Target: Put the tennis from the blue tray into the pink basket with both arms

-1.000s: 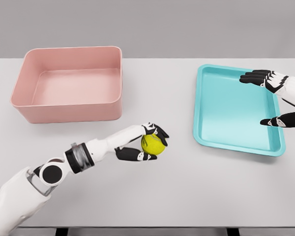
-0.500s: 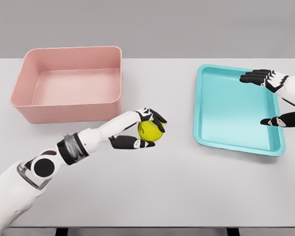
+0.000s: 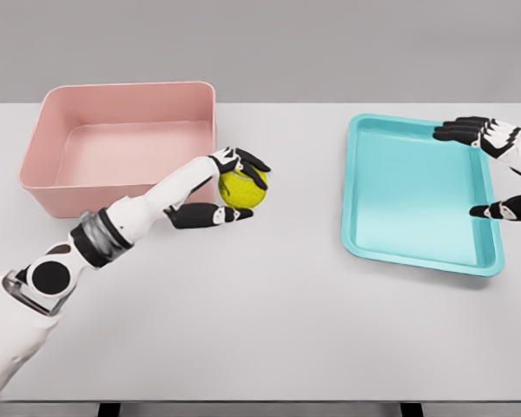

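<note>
Head view: one tennis ball (image 3: 242, 188), yellow-green, gripped in the left hand (image 3: 228, 189). Black fingers (image 3: 247, 162) curl over the top of the ball, thumb (image 3: 207, 215) sits under it. Ball is off the table, held just beside the right front corner of the pink basket (image 3: 122, 186), outside its wall, not over the opening.

One pink basket, upper left of the table (image 3: 269, 330), nothing visible inside. One blue tray (image 3: 417, 256) on the right side, well apart from the basket, nothing lying in it.

Left arm comes in from the lower left, forearm angled up and right toward the basket corner.

Right hand (image 3: 497, 169) shows at the right edge, over the tray's far right side. Fingers extended and spread, thumb apart from them, holding nothing. Upper fingers sit over the tray's back right corner, thumb tip lower down over the tray's right rim. Cannot tell whether it touches the tray.

Count: 1 ball, 1 basket, 1 tray, 2 hands in view.
</note>
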Controlling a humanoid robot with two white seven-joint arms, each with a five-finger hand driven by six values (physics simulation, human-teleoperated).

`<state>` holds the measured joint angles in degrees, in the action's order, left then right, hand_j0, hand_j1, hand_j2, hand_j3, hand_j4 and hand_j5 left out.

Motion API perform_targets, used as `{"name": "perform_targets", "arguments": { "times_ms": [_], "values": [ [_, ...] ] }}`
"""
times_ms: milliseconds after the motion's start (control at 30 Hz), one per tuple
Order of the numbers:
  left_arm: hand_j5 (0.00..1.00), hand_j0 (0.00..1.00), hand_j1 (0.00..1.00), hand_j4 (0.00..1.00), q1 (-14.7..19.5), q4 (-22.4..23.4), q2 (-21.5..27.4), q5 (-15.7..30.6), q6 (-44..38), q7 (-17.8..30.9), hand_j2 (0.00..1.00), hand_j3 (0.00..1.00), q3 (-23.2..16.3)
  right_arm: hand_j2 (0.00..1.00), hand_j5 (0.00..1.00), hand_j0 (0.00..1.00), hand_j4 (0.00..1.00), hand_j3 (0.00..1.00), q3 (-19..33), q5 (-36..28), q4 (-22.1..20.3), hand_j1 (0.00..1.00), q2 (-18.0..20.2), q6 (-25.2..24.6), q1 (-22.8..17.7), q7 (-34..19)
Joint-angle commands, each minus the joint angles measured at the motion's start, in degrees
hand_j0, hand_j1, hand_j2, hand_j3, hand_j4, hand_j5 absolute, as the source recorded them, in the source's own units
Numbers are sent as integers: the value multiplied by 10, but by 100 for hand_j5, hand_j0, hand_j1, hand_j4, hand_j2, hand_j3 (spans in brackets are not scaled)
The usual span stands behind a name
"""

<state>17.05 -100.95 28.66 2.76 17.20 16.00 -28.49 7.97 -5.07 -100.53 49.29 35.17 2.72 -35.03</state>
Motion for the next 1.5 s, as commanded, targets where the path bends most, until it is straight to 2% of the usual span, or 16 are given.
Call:
{"name": "perform_targets", "arguments": {
  "times_ms": [0,200,367,633,867,1033,1233,1300,1367,1467],
  "values": [
    [51,51,51,51,0,1,-1,6,2,0,51,51,18,100,100,100,100,100,1,-7,0,100,6,-2,0,0],
    [51,51,51,51,11,3,-1,11,-2,0,51,51,31,100,100,100,100,100,1,-7,0,100,6,-2,-5,0],
    [51,51,51,51,12,8,1,14,-5,0,51,51,66,100,100,100,100,100,2,-7,0,100,7,-2,-4,0],
    [51,51,51,51,25,42,2,17,-9,0,51,51,102,100,100,100,100,100,2,-7,0,100,14,-2,-4,0],
    [51,51,51,51,59,95,6,25,-12,0,51,51,103,100,100,100,100,100,2,-7,0,100,15,-2,-4,0],
    [51,51,51,51,70,141,6,24,-12,1,51,51,103,100,100,100,100,100,2,-8,0,100,14,-2,-3,0],
    [52,52,52,52,78,164,22,25,-12,0,52,52,103,100,100,100,100,100,2,-8,0,100,14,-2,-4,0],
    [57,57,57,57,78,167,23,24,-11,1,57,57,107,100,100,100,100,100,1,-8,0,100,15,-2,-4,0],
    [67,67,67,67,78,168,29,24,-11,1,67,67,113,100,100,100,100,100,2,-8,0,100,16,-2,-4,0],
    [69,69,69,69,78,168,32,25,-11,1,69,69,115,100,100,100,100,100,1,-8,0,100,17,-2,-4,0]
  ]
}}
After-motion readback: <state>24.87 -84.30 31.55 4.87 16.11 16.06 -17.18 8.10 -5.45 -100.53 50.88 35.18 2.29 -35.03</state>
